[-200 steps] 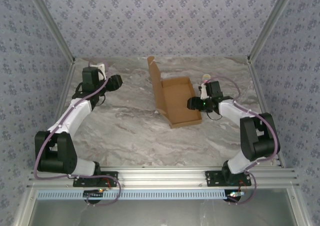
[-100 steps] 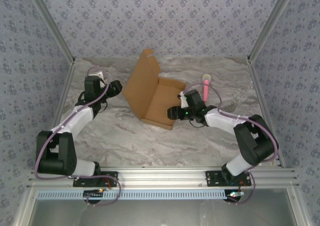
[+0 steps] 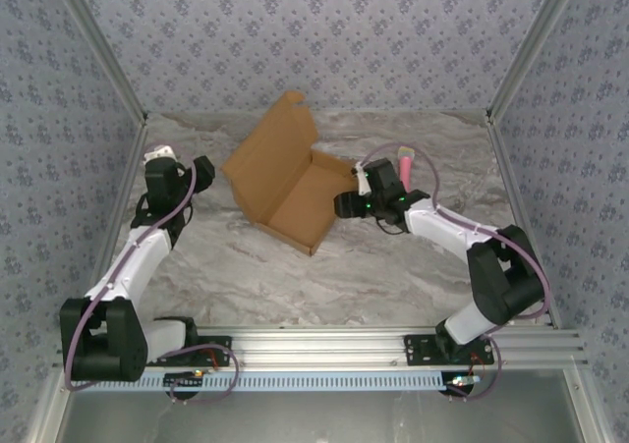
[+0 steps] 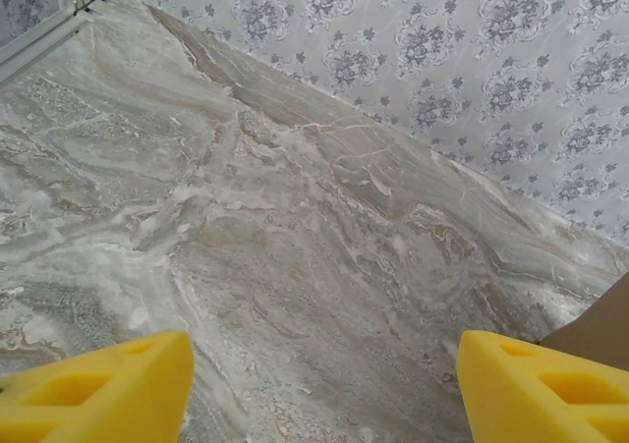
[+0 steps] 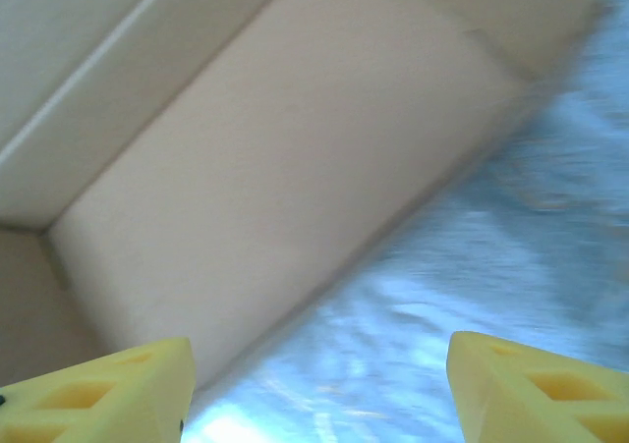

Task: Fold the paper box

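Mid-fold, the paper box (image 3: 285,183) sits open on the worktop (image 3: 295,276), upper centre of the top view, lid (image 3: 263,166) leaning left; both pairs of jaws gape empty; next, seemingly, the lid needs tipping rightward over the tray (image 3: 313,202)

Overhead rear, wrists close, paper box (image 3: 280,183) shared
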Controlling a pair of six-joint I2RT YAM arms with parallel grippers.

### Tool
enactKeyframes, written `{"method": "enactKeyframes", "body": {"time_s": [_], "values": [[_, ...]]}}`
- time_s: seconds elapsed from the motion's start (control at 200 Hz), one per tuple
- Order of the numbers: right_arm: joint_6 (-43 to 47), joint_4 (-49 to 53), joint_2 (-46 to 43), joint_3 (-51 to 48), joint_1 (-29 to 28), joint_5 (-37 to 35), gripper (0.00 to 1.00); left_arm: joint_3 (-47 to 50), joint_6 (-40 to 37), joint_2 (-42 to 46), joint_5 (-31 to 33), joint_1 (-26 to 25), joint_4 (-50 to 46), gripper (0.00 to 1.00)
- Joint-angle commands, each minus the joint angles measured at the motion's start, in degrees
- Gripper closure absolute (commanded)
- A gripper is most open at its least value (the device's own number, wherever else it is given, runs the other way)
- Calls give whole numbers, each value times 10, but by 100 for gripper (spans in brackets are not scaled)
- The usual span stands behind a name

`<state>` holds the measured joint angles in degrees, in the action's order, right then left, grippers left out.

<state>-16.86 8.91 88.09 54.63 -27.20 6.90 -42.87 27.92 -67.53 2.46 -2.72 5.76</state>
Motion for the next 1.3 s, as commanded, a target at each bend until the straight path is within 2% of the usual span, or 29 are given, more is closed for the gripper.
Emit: {"method": "enactKeyframes", "body": {"time_s": [0.0, 0.13, 0.255, 0.635, 0.879, 1.294], "values": [[31, 66, -14, 35, 61, -74, 28, -15, -13, 32, -1, 0, -15, 29], [37, 104, 23, 73, 132, -115, 28, -33, -16, 59, -50, -13, -16, 29], [36, 128, 90, 130, 172, -124, 28, -92, -61, 55, -64, -67, -63, 30], [20, 171, 266, 293, 204, -134, 37, -214, -165, 14, -98, -214, -123, 30], [20, 220, 318, 359, 210, -133, 47, -228, -176, 4, -110, -243, -124, 30], [8, 277, 365, 418, 210, -126, 52, -241, -175, -28, -134, -258, -124, 30]]}}
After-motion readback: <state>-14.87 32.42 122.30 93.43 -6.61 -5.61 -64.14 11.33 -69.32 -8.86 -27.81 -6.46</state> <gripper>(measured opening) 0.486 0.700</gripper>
